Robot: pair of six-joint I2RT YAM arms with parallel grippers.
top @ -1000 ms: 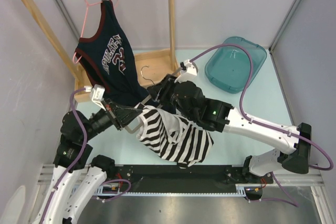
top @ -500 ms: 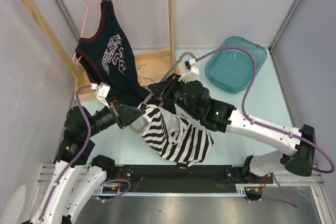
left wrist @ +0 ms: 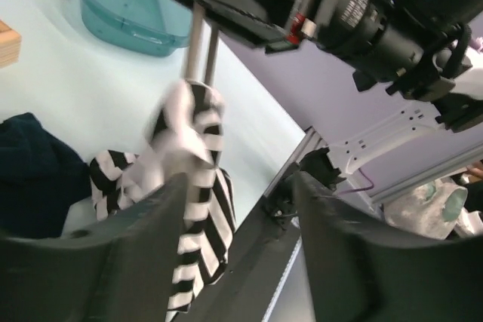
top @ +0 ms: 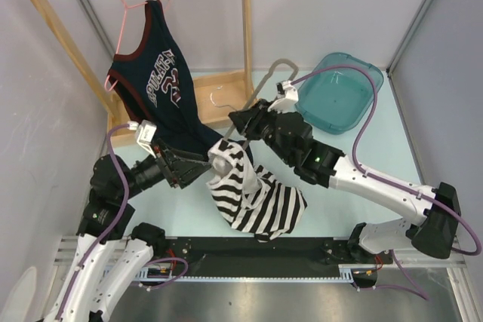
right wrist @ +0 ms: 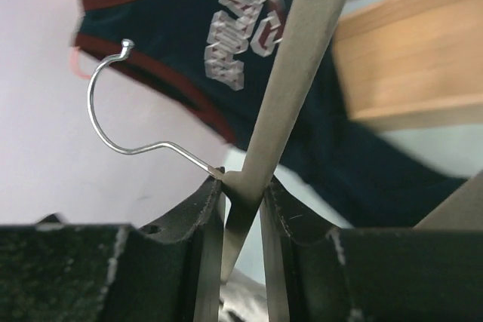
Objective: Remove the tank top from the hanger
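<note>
Stripping step: my right claw [right wrist: 241,194] clenches the hanger [right wrist: 302,73], left claw [left wrist: 240,186] gapes empty; next, grasp the striped top [left wrist: 192,156] and pull it clear.

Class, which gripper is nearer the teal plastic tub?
Right: right gripper, clamped on the grey hanger, sits left of the teal plastic tub; left gripper lies farther left.

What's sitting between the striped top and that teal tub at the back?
The right claw, shut on the grey hanger that carries the striped top, lies between it and the teal tub; the top view shows it.
</note>
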